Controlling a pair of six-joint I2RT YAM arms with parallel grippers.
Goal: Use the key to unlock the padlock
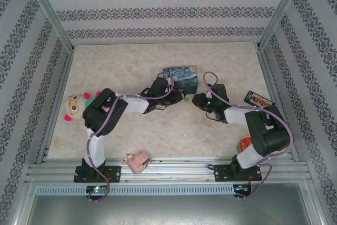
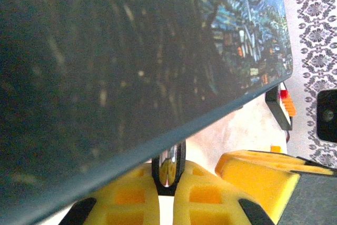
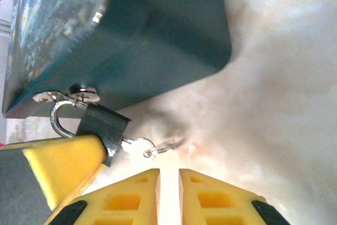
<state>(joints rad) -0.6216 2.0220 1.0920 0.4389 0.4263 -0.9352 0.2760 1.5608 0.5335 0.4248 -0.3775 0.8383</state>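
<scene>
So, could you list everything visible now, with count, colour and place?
tin: one, blue-and-yellow painted, centre back.
padlock: one, dark with silvery shackle, on the tin's hasp.
key: one, silvery, sticking out of the padlock.
plush toy: one, white, pink and green, left side.
pink object: one, near edge, left.
red round object: one, right side, near edge.
dark box: one, red-yellow label, right of the tin.
table: one, beige marbled.
left jaws: yellow, shut on the padlock.
right jaws: yellow, slightly open, empty, facing the key.

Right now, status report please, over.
Left gripper shut on padlock. Right gripper slightly open, empty. Key in padlock, hooked through hasp of tin. Tin crowds left gripper.
</scene>
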